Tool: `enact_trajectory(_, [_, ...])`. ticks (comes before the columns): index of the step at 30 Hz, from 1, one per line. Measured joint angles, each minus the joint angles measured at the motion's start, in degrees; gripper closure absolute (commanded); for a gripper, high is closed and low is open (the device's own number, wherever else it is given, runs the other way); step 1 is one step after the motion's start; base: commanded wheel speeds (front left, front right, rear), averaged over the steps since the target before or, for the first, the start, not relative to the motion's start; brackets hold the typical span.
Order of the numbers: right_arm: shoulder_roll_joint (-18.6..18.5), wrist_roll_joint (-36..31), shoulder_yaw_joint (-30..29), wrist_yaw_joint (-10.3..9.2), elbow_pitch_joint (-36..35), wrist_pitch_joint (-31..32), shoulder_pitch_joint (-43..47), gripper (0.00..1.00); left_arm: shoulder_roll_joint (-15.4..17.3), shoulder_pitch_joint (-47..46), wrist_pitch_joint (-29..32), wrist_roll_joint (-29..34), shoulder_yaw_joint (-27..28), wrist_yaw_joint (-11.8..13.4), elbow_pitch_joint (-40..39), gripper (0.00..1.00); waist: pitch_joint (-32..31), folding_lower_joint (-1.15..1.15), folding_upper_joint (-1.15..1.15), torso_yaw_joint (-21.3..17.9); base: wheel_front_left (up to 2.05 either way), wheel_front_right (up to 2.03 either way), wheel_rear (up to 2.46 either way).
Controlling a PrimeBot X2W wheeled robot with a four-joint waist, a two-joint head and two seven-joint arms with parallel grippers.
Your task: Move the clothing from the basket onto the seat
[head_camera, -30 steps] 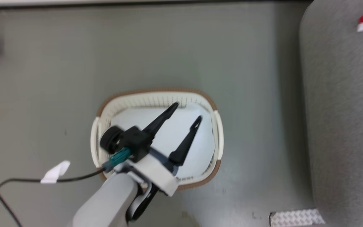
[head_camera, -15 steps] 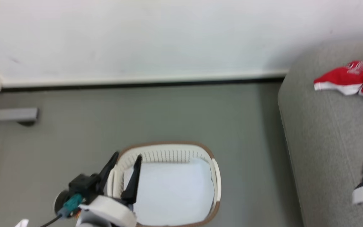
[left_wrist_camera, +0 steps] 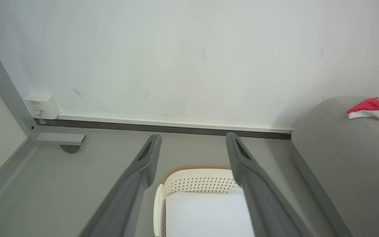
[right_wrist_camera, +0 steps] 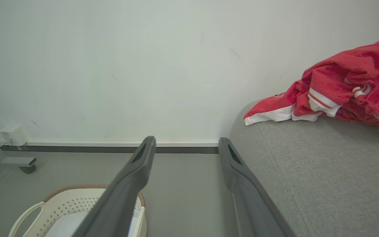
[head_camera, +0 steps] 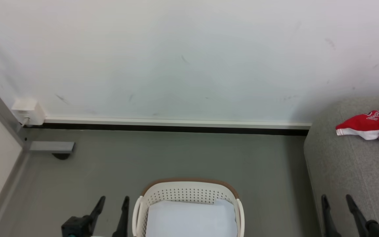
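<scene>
Cream basket (head_camera: 189, 195) with flat white sheet (head_camera: 191, 220) inside, red clothing (head_camera: 368, 125) on seat (head_camera: 350, 174)

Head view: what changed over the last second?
Camera tilted up; the wall now shows. The left gripper drew back from over the basket to beside it, open; the right gripper came into view by the seat, open. Nothing grasped or released. The clothing stays on the seat, white sheet in the basket.
</scene>
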Motion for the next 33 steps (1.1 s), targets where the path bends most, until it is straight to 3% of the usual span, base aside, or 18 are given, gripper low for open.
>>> enact_trajectory(4, [0.1,1.8,1.5,0.00,0.3,0.0,1.0,0.00,-1.1,1.6,0.0,1.8,3.0,0.2,0.5,0.00,-1.3,0.01,0.00,1.1,0.00,0.00,0.00])
enact_trajectory(14, [0.1,2.6,1.3,0.01,-0.1,0.0,2.4,0.00,-3.5,3.6,0.0,4.1,7.3,-2.7,1.5,0.00,-2.6,0.01,0.00,1.9,0.00,0.00,0.00])
enact_trajectory(15, [0.1,2.6,1.3,0.01,0.1,0.0,2.5,1.00,-3.6,3.7,0.0,4.3,7.5,-2.8,1.7,1.00,-2.6,0.02,0.00,1.9,0.00,0.00,0.00])
enact_trajectory(20, [0.7,2.9,1.3,0.01,2.2,0.2,3.4,1.00,-4.2,4.5,0.3,4.1,7.3,-2.8,3.9,1.00,-2.6,0.02,0.00,1.9,0.00,0.00,0.00])
enact_trajectory(33, [0.8,16.0,0.5,0.01,1.4,4.0,3.1,1.00,-4.7,4.3,4.0,-9.1,9.5,-3.7,2.9,1.00,-2.4,0.02,0.00,1.7,0.00,0.00,0.00])
